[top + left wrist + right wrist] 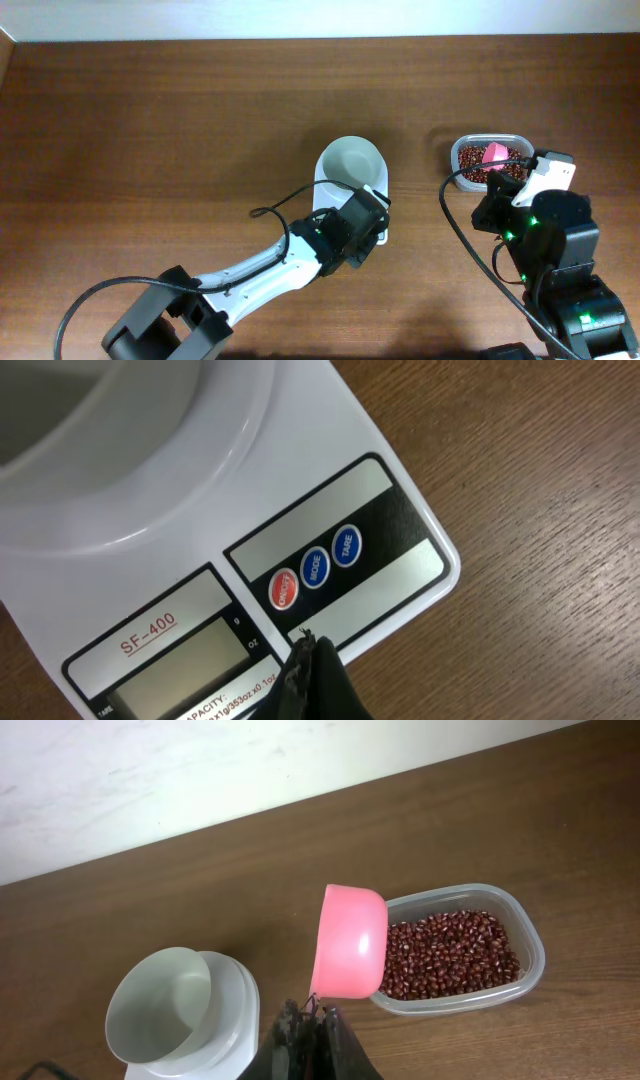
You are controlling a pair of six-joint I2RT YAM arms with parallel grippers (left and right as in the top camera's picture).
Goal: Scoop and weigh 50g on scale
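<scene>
Left gripper (310, 660): jaws pressed together with nothing between them. The tips stood over the front panel of the small white digital kitchen scale (400, 530), just below its red button (285, 590) and two blue buttons (315, 568); contact with the panel could not be told. The grey LCD display (190, 665) lay beside the tips, and the round white bowl (350, 163) sat on the far part of the scale. Right gripper (312, 1020): jaws pinched on the thin handle of the pink round plastic scoop (350, 940), with its cup turned on its side above one end of the clear rectangular plastic tub (530, 945). The small dark red-brown beans (450, 955) lay as a loose heap inside that tub. The tub stood near the scale, not touching it, on the brown wooden table (150, 120).
</scene>
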